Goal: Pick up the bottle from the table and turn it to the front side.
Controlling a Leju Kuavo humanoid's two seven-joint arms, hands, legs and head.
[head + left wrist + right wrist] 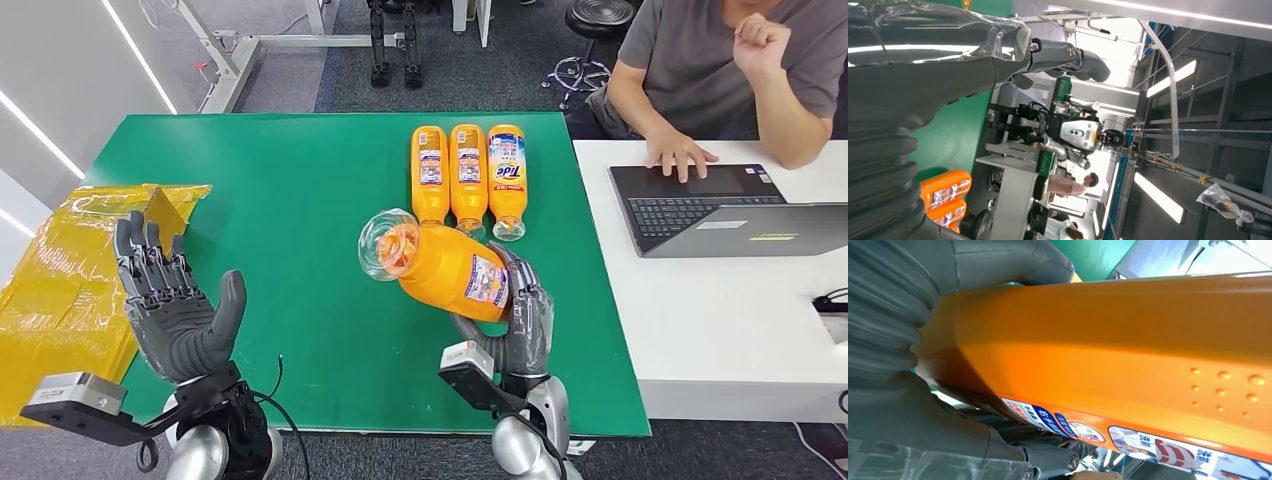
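My right hand [520,325] grips an orange detergent bottle [450,268] by its base and holds it above the green table [290,200], tilted, with its clear cap [388,243] pointing left and toward me. A small label faces up on the bottle. In the right wrist view the bottle's orange side [1108,350] lies across my thumb [1008,260], with the label strip [1128,437] along one edge. My left hand [170,300] hovers over the table's near left part, fingers spread, holding nothing. Its fingers [948,45] show in the left wrist view.
Three more orange bottles [468,175] lie side by side at the table's far right, caps toward me; the right one shows its Tide label. Yellow plastic bags [70,270] cover the left edge. A person [720,70] sits at a white desk [720,330] with a laptop [720,205] on the right.
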